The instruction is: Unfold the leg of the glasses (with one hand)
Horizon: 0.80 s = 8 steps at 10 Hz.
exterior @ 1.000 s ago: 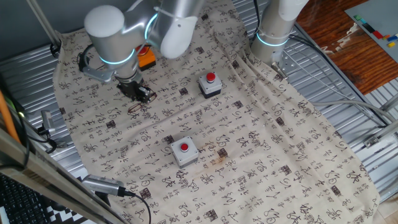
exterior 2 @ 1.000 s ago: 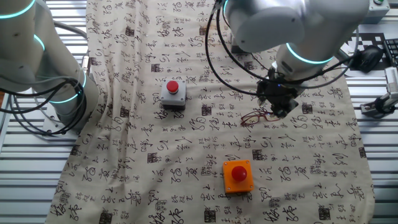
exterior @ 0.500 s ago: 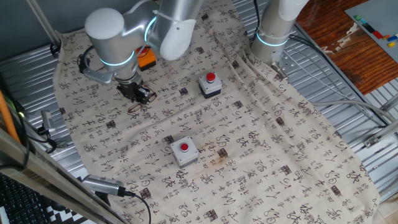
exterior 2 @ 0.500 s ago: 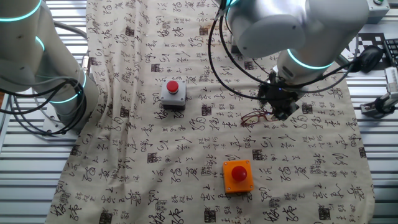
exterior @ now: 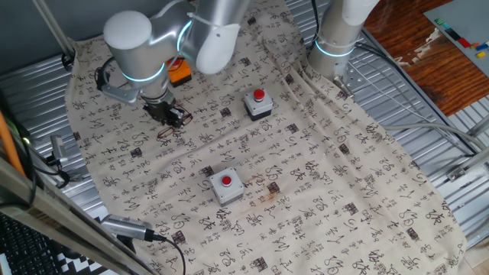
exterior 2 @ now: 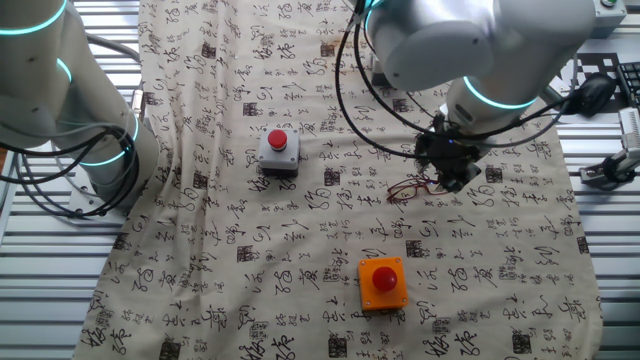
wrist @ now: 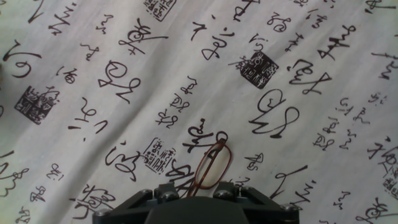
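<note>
Hovering low, gripper (exterior 2: 449, 180) at glasses (wrist: 210, 165); finger state unreadable, possibly pinching frame. Risk: thin wire slipping, skidding across cloth (exterior: 321, 183).

One glasses (exterior 2: 408, 189), three button boxes (exterior 2: 278, 148)

Glasses (exterior 2: 410, 188) on cloth (exterior 2: 300, 250), just left of gripper (exterior 2: 452, 178). Button box (exterior 2: 278, 150) further left; another box (exterior 2: 382, 283) in front, nearer cam.

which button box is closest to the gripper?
The orange box, just above the gripper in the other fixed view. It alone has an orange body; the two grey boxes sit farther off.
</note>
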{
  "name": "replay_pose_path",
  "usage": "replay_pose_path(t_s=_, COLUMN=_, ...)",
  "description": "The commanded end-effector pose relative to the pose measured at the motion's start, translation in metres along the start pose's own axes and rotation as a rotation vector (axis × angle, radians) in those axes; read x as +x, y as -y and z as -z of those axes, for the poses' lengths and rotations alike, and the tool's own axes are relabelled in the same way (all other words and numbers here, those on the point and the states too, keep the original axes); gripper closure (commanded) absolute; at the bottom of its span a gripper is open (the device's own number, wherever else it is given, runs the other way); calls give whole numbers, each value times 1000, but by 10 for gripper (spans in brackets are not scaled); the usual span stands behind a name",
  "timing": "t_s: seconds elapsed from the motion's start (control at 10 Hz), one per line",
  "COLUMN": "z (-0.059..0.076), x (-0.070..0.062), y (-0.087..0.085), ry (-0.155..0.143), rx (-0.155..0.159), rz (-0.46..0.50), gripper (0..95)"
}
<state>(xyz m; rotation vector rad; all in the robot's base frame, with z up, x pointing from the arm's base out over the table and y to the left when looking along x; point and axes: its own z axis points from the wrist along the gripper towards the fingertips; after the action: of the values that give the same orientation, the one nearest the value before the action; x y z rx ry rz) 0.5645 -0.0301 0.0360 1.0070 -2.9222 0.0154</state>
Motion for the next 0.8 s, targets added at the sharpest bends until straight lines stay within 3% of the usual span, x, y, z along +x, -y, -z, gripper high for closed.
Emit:
replay_pose_path(t_s=0.1, z=0, x=-1, y=1, ry=-2, rx=0, rz=-14, gripper=570)
replay_pose_path(t_s=0.6, z=-3, x=-1, y=1, ry=-4, rx=-13, rz=-32, gripper=570)
replay_pose_path(t_s=0.7, z=-5, x=-1, y=1, ry=-4, rx=-12, rz=-32, gripper=760)
replay_pose_path(t_s=0.8, z=-7, x=0, y=2, ry=-3, rx=-13, rz=-30, gripper=760)
